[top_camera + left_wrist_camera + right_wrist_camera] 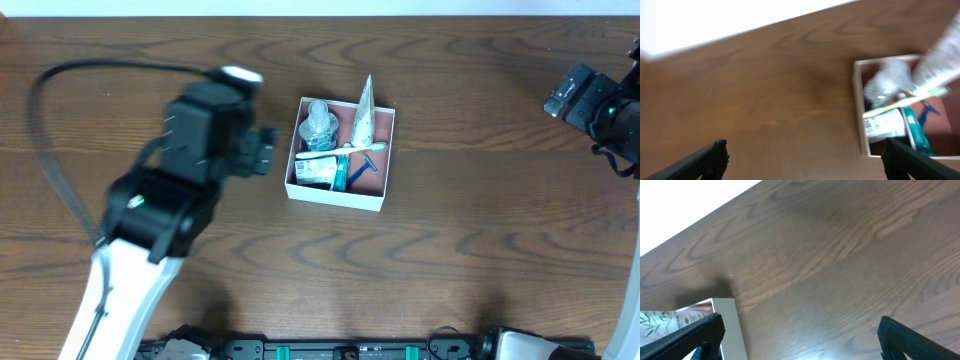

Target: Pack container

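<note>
My left gripper hangs empty with its fingers spread wide, just left of the container, which holds a toothbrush. My right gripper, well off right, is spread too.

The dark wood-grain table carries the container near its middle, a little toward the far edge.

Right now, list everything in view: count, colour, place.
table: one, dark brown wood, under everything
container: one, white walls, reddish-brown inside, table centre
bottle: one, clear, container's far left
tube: one, whitish, container's far right
toothbrush: one, white and green, across container's middle
carton: one, green and white, container's near left
teal item: one, beside carton
razor: one, blue, container's near right
left pincer: one, black, open, left of container
right pincer: one, black, open, table's right edge
</note>
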{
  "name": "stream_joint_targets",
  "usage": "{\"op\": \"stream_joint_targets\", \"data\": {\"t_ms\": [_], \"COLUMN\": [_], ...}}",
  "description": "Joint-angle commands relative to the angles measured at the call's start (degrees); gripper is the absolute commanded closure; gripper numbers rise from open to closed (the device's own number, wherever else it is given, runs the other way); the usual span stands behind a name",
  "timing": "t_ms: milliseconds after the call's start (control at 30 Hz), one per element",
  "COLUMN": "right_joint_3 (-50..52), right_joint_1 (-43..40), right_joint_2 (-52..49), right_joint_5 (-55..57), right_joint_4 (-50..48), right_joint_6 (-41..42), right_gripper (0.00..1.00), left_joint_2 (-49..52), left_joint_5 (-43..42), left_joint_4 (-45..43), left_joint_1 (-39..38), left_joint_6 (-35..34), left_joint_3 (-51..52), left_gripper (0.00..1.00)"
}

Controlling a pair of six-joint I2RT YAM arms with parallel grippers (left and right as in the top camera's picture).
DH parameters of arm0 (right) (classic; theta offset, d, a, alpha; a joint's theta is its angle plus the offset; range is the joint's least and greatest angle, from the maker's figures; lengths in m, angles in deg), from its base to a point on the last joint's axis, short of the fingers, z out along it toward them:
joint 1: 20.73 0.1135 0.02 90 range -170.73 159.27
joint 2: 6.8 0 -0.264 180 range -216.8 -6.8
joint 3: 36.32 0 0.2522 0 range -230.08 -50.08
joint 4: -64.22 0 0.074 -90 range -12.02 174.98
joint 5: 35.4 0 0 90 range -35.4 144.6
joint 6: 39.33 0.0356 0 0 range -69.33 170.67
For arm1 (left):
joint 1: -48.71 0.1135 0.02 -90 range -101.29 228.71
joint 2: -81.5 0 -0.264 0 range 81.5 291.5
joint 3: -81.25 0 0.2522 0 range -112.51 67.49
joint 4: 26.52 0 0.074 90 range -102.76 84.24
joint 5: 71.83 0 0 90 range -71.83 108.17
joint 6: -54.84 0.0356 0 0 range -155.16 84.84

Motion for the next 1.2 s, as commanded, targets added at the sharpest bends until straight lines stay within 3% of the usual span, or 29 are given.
{"op": "stream_joint_targets", "data": {"t_ms": [0,200,367,633,867,1033,1167], "right_joint_3": [-0.07,-0.07,-0.07,-0.07,-0.07,-0.07,-0.07], "right_joint_1": [-0.44,-0.44,-0.44,-0.44,-0.44,-0.44,-0.44], "right_joint_2": [0.09,0.09,0.09,0.09,0.09,0.09,0.09], "right_joint_5": [0.02,0.02,0.02,0.02,0.02,0.02,0.02], "right_joint_4": [0.07,0.07,0.07,0.07,0.07,0.07,0.07], "right_joint_6": [0.55,0.52,0.52,0.52,0.52,0.52,0.52], "right_gripper": [0.01,0.01,0.01,0.01,0.01,0.01,0.01], "left_joint_2": [-4.09,-8.17,-9.18,-9.18,-16.09,-23.61,-30.69], "left_joint_5": [1.31,-1.86,-1.77,-1.62,-6.51,-13.77,-14.08], "left_joint_4": [3.1,7.19,18.18,16.92,4.98,-4.09,-8.76], "left_joint_1": [1.79,1.75,1.75,1.73,8.72,17.59,19.74], "left_joint_6": [-9.33,-8.72,-7.78,-5.16,-2.14,-2.14,-2.14], "left_joint_3": [-0.96,-0.96,-0.96,-0.87,5.92,16.81,26.69], "left_gripper": [0.02,0.02,0.02,0.02,0.02,0.02,0.02]}}
